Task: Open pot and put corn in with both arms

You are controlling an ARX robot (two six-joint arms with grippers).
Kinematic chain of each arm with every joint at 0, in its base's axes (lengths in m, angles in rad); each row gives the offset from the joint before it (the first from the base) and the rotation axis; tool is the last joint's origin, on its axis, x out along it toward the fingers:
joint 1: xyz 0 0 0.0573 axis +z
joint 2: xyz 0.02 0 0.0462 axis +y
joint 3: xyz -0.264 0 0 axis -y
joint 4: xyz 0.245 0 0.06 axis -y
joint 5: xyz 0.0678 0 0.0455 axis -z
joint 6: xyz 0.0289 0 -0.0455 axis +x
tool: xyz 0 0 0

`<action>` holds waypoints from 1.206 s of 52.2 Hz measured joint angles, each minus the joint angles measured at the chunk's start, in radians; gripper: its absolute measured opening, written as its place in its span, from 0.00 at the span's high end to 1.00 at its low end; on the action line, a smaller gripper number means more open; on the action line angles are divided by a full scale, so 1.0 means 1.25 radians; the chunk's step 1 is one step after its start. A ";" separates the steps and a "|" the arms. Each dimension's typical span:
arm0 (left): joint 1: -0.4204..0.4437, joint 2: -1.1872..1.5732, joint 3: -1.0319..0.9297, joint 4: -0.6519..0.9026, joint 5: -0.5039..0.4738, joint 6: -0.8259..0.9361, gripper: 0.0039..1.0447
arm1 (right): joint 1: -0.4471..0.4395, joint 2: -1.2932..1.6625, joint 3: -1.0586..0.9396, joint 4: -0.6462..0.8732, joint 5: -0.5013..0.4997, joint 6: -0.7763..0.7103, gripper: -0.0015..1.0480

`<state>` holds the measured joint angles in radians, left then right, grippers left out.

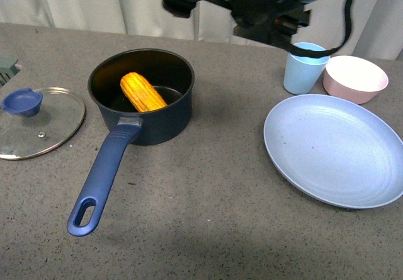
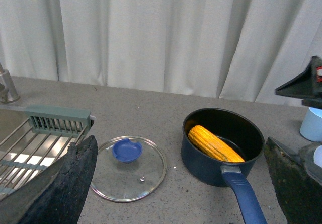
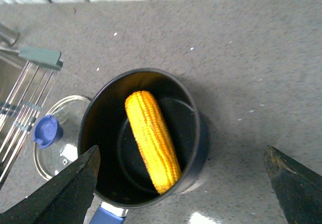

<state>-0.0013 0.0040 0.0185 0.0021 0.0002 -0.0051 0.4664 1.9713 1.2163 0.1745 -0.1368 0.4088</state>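
The navy-blue pot (image 1: 160, 119) stands open on the grey counter, its long handle (image 1: 101, 182) pointing toward me. The yellow corn (image 1: 143, 92) lies inside it, leaning on the wall; it also shows in the left wrist view (image 2: 215, 144) and the right wrist view (image 3: 152, 140). The glass lid with a blue knob (image 1: 38, 121) lies flat on the counter left of the pot. My right gripper (image 3: 181, 183) is open and empty, high above the pot; its arm (image 1: 271, 6) shows at the top. My left gripper (image 2: 181, 183) is open and empty, back from the lid and the pot (image 2: 221, 148).
A large light-blue plate (image 1: 337, 151) lies at the right. Behind it stand a light-blue cup (image 1: 303, 69) and a pink bowl (image 1: 356, 78). A dish rack over a sink (image 2: 35, 138) sits left of the lid. White curtains hang behind the counter.
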 joint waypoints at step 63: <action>0.000 -0.001 0.000 0.000 -0.001 0.000 0.06 | -0.287 -0.699 -0.904 0.654 0.194 -0.327 0.99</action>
<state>-0.0013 0.0032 0.0185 0.0021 -0.0006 -0.0048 0.1078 1.0977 0.0864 0.9916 0.1055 0.0006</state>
